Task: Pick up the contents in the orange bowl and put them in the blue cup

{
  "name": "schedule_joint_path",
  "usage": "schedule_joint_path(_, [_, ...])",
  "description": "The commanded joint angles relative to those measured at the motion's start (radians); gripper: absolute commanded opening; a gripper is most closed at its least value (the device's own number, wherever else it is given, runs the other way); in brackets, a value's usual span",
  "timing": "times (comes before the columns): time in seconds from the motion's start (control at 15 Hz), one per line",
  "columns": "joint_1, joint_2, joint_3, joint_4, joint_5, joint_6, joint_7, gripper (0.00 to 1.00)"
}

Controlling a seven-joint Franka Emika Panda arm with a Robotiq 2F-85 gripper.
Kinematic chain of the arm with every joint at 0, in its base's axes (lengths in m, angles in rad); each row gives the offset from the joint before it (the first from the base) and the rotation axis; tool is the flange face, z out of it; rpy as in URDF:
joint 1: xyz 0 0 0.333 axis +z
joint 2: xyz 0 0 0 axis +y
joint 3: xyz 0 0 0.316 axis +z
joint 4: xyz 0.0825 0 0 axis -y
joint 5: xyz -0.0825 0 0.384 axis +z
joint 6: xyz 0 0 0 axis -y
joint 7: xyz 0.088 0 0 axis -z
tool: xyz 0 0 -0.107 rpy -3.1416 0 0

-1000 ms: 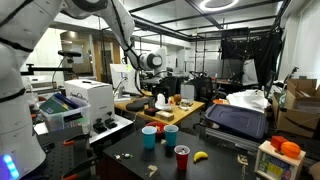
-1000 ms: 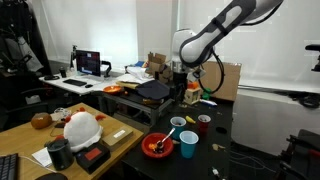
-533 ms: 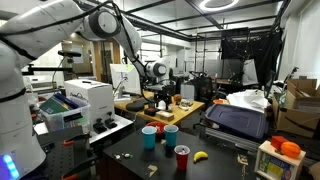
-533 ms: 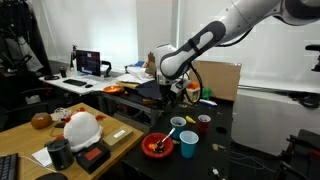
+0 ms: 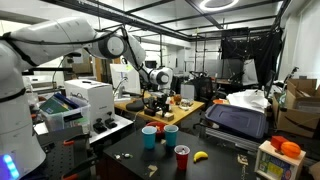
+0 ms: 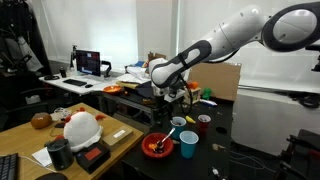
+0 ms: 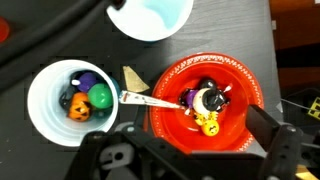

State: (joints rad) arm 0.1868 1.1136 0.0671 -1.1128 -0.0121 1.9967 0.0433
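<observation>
The orange bowl [image 7: 242,82] is seen from directly above in the wrist view. It stands on the dark desk [image 7: 255,25] and holds a few small toy pieces [image 7: 207,102], dark purple and yellow. Just beside the bowl, a blue cup [image 7: 34,100] containing purple, green and orange pieces is recorded. A silver spoon [image 7: 140,98] reaches from that cup's rim toward the bowl. Another blue cup [image 7: 150,14] is cut by the top edge. The end effector [image 7: 185,138] enters from the bottom edge, its fingers spread wide over the bowl's near rim. The bowl's contents and the finger spacing are resolved only in this view. In an exterior view the bowl [image 6: 150,150] is seen near the desk's front edge, with one blue cup [image 6: 189,146] just beside it. The other blue cup [image 6: 178,124] stands behind them and a red cup [image 6: 203,124] farther back. The end effector [image 6: 170,98] is held above this group, apart from it. In an exterior view from the opposite side the bowl is mostly hidden behind a blue cup [image 5: 149,138], and a banana [image 5: 200,155] is shown plainly near the red cup. Compared with the earlier frames, the arm [image 6: 225,38] has been folded lower and the end effector brought down toward the cups. The things on the desk are unchanged.
</observation>
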Motion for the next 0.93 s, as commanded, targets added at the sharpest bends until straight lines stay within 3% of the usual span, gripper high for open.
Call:
schedule_joint_path(0.0, [-0.012,0.1,0.052,0.148,0.05,-0.109,-0.032,1.0])
schedule_joint_path(0.47, [-0.004,0.241,0.085,0.273,0.087,-0.158,-0.043,1.0])
schedule_joint_path(0.87, [0.011,0.341,0.087,0.373,0.084,-0.127,-0.046,1.0])
